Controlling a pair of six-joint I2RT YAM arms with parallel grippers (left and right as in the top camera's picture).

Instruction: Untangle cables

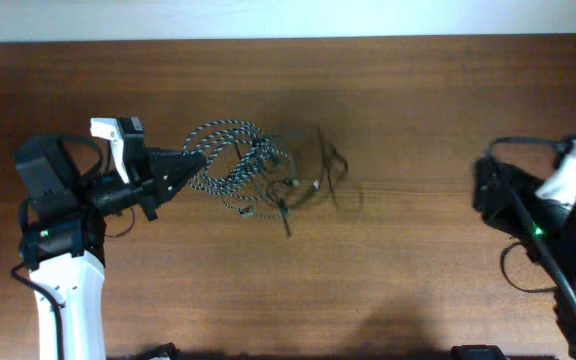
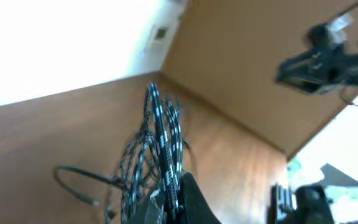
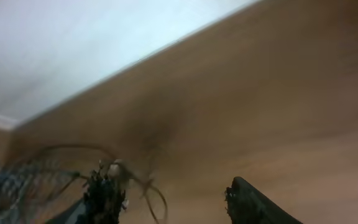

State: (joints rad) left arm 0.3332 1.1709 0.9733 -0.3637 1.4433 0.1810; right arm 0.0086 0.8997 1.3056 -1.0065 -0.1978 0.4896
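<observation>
The cables hang in a tangle in the air, left of the table's middle. A black-and-white speckled braided cord point(image 1: 236, 160) loops through thin black cords point(image 1: 320, 172) that trail off to the right. My left gripper point(image 1: 194, 162) is shut on the speckled cord point(image 2: 161, 134), which rises in loops from between its fingers point(image 2: 188, 202). My right gripper point(image 3: 174, 202) is far off at the right side of the table, open, with nothing between its fingers. In the right wrist view the tangle point(image 3: 17, 180) is distant and blurred at the left.
The wooden table point(image 1: 408, 110) ends at a white wall along the far edge. The left arm point(image 1: 63, 215) stands at the left side and the right arm point(image 1: 548, 210) at the right side.
</observation>
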